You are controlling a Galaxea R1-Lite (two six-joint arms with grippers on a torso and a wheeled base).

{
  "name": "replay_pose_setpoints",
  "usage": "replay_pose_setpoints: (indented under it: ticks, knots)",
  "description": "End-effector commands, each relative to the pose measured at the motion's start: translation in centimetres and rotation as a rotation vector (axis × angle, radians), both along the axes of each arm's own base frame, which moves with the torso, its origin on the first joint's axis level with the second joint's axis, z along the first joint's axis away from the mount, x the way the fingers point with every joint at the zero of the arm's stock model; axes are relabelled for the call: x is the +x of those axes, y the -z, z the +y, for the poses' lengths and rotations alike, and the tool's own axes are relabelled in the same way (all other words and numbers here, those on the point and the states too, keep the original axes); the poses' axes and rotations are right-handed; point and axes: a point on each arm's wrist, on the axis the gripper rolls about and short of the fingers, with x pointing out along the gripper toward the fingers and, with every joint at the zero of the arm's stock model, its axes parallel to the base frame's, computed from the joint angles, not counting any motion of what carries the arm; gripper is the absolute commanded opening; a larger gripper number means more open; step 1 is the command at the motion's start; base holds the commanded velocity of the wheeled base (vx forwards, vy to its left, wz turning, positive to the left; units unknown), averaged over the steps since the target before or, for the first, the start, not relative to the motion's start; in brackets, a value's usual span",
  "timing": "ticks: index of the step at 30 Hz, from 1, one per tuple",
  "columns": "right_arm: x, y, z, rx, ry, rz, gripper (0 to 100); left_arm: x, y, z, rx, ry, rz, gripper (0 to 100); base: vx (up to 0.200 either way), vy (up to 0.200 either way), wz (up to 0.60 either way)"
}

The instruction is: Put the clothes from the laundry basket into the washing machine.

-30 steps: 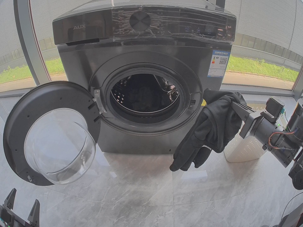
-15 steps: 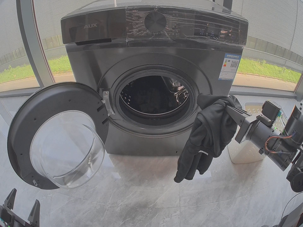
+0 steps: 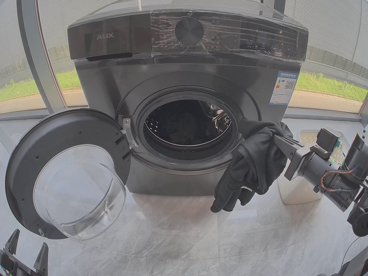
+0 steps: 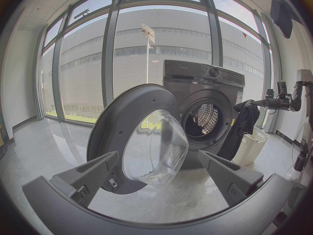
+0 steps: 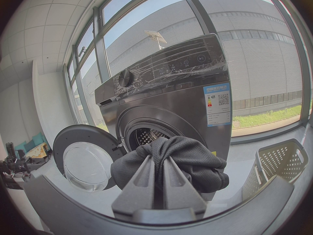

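Drum opening unobstructed; door swung wide left; laundry basket at right

We log the washing machine as dark metallic grey, with a glossy black control panel and a white-and-blue label. Its door has a matte dark grey ring and a clear bowl. We record the garment as plain black, the laundry basket as off-white with a regular grid of small holes, and the floor as pale grey with marble veining.
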Motion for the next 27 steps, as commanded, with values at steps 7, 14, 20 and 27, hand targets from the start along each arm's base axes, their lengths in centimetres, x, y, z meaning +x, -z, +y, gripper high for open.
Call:
replay_pose_setpoints:
  ticks: [7,14,20,27]
  knots:
    - [-1.6,0.8,2.3,0.010,-0.139,0.045,0,0.0,0.5,0.0,0.030,0.003,0.001,100,0.000,0.000,0.00]
    - [-0.7,0.8,5.2,0.037,-0.187,-0.008,0,-0.5,-1.5,-0.1,0.037,0.038,-0.090,100,0.000,0.000,0.00]
    - [1.4,1.0,8.7,0.063,-0.223,-0.032,0,0.5,-7.2,-0.8,0.083,0.309,-0.062,100,0.000,0.000,0.00]
    - [2.8,1.0,10.4,0.109,-0.212,-0.078,0,6.2,-7.5,-0.8,0.119,0.405,0.075,100,0.000,0.000,0.00]
